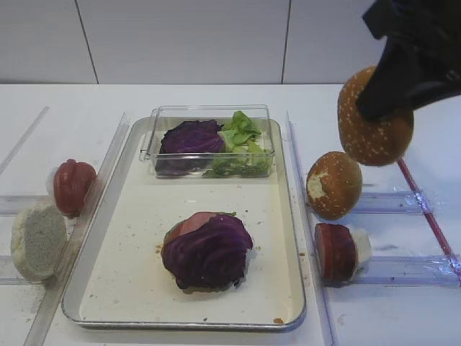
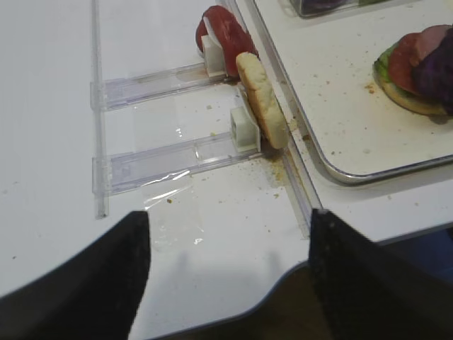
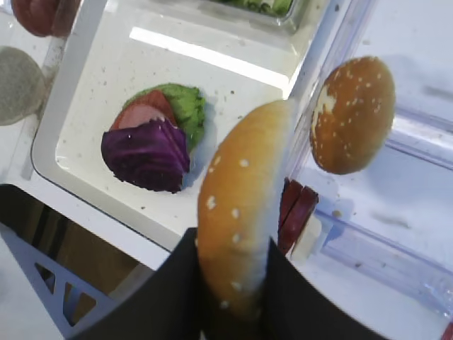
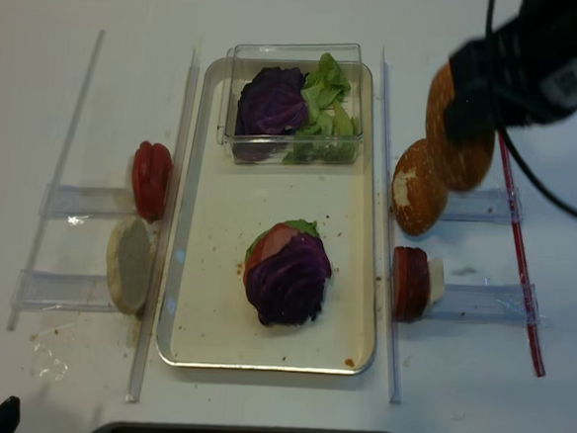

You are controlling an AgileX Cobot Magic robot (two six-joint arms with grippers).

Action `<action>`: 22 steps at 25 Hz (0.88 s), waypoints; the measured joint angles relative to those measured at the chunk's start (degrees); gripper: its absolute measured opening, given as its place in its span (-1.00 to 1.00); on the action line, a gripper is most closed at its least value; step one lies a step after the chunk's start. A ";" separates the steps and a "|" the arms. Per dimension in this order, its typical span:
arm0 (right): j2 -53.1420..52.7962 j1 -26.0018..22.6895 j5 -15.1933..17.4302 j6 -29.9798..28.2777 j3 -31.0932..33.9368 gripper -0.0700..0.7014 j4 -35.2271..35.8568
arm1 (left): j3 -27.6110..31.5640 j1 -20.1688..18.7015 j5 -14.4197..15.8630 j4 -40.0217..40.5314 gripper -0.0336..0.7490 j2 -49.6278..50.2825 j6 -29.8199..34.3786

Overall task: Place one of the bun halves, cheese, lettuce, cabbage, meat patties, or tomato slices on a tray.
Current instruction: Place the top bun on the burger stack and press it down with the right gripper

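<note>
A: Right end effector?

B: Matte black throughout. The wrist view shows two broad, smooth black fingers with no screws or lettering. From overhead the housing is a blocky black body carrying a small pale label, its print too blurred to read, and a thin black cable looping off it.

A: Left end effector?

B: Also matte black. Two wide, flat-faced fingers with rounded outer edges; surfaces plain, no markings discernible. Nothing further of that arm is legible.
</note>
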 joint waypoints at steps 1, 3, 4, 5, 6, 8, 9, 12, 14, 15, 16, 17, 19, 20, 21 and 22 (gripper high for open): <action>-1.38 0.00 0.01 -0.16 1.63 -0.33 -0.10 | 0.00 0.00 0.00 0.00 0.21 0.00 0.00; -4.11 0.00 0.01 -0.37 4.39 -0.33 -0.10 | 0.00 0.00 0.00 0.00 0.21 0.00 0.00; -5.58 0.00 0.01 -0.37 5.72 -0.33 -0.10 | 0.00 0.00 0.00 0.00 0.21 0.00 0.00; -6.72 0.00 0.08 -0.44 6.94 -0.33 -0.10 | 0.00 0.00 0.00 0.00 0.21 0.00 -0.10; -8.03 0.00 0.08 -0.44 7.99 -0.33 -0.10 | 0.00 0.00 0.00 0.00 0.21 0.00 -0.10; -10.12 0.00 0.08 -0.44 10.69 -0.33 -0.10 | 0.00 0.00 0.00 0.00 0.21 0.00 -0.10; -10.60 0.00 0.08 -0.44 11.97 -0.33 -0.10 | 0.00 0.00 0.00 0.00 0.21 0.00 -0.10; -11.24 0.00 -0.52 -1.32 15.40 -0.33 1.17 | 0.00 0.00 0.00 0.00 0.21 0.00 -0.10; -11.24 0.00 -2.19 -2.91 17.33 -0.33 3.20 | 0.00 0.00 0.00 0.00 0.21 0.00 -0.10; -11.24 0.00 -3.34 -4.16 18.40 -0.33 4.72 | 0.00 0.00 0.00 0.00 0.21 0.00 -0.10; -11.24 0.00 -4.78 -5.32 19.40 -0.33 6.22 | 0.00 0.00 0.00 0.00 0.21 0.00 -0.10; -11.24 0.00 -6.02 -6.20 20.10 -0.33 7.41 | 0.00 0.00 0.00 0.00 0.21 0.00 -0.10; -10.78 0.00 -7.43 -8.35 20.70 -0.33 9.97 | 0.00 0.00 0.00 0.00 0.21 0.00 -0.10; -10.55 0.00 -7.82 -9.45 20.82 -0.33 11.07 | 0.00 0.00 0.00 0.00 0.21 0.00 -0.10; -9.98 0.00 -8.22 -10.41 20.82 -0.33 12.43 | 0.00 0.00 0.00 0.00 0.21 0.00 -0.10; -9.53 0.00 -8.34 -11.59 20.82 -0.33 13.83 | 0.00 0.00 0.00 0.00 0.21 0.00 -0.10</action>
